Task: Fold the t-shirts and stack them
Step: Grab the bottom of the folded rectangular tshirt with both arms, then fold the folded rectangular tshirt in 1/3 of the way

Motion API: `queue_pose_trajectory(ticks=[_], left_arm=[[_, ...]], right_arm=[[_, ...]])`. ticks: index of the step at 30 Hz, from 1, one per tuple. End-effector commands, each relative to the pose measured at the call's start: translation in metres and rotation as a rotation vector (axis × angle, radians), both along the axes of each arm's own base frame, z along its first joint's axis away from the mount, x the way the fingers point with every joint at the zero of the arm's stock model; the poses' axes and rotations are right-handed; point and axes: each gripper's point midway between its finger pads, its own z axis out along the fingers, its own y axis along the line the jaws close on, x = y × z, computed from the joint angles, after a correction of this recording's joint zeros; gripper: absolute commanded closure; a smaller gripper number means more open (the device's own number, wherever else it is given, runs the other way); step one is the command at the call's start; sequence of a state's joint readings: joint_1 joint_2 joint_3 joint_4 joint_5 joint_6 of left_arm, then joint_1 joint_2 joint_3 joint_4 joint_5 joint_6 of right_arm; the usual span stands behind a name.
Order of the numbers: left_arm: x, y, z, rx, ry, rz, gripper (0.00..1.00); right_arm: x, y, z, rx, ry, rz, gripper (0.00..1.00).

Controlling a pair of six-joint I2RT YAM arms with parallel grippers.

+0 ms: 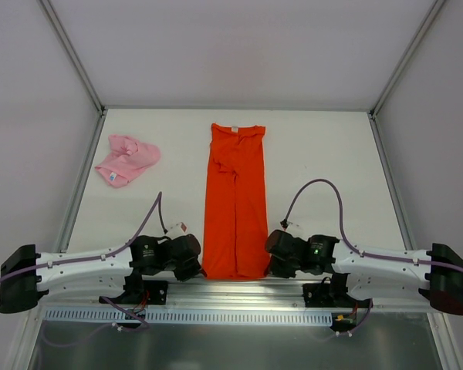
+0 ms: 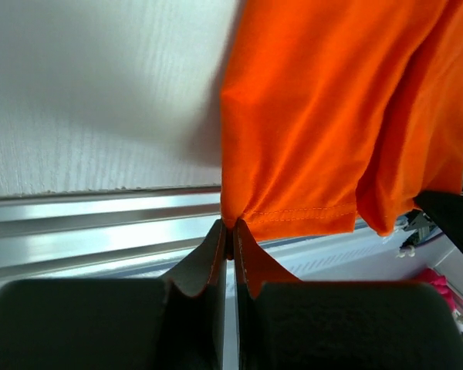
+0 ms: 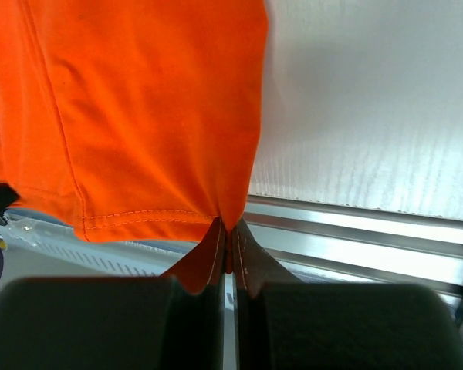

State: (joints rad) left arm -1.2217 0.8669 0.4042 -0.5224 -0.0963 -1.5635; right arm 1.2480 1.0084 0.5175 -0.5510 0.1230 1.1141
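The orange-red t-shirt (image 1: 235,200) lies folded into a long narrow strip down the middle of the table, collar end far, hem at the near edge. My left gripper (image 1: 198,267) is shut on the hem's left corner (image 2: 233,222), and my right gripper (image 1: 268,264) is shut on the hem's right corner (image 3: 225,223). Both wrist views show the stitched hem (image 2: 301,216) (image 3: 139,223) lifted a little above the table's near rail. The pink t-shirt (image 1: 126,159) sits crumpled at the far left, away from both grippers.
A metal rail (image 1: 231,289) runs along the table's near edge under the held hem. White walls with metal frame posts (image 1: 85,169) (image 1: 390,177) border the table on the left, right and back.
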Motion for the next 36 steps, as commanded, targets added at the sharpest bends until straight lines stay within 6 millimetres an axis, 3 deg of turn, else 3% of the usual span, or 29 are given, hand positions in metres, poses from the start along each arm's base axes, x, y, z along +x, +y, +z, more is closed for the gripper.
queue_pose_trajectory(ticks=[1,6,16,27,36], left_arm=[[0.008,0.021,0.006,0.125,-0.043,0.025,1.00],[0.026,0.023,0.037,0.141,-0.138,0.049,1.00],[0.055,0.026,0.061,0.174,-0.218,0.041,1.00],[0.130,0.016,0.088,0.154,-0.290,-0.014,1.00],[0.187,0.016,0.103,0.140,-0.313,-0.042,1.00]], right_arm=[[0.006,-0.027,0.008,-0.131,-0.050,0.010,0.99],[0.018,-0.025,0.032,-0.143,-0.114,0.008,0.99],[0.047,-0.029,0.064,-0.220,-0.199,0.037,0.99],[0.095,-0.018,0.082,-0.246,-0.221,0.032,0.99],[0.134,-0.006,0.077,-0.275,-0.182,0.018,0.99]])
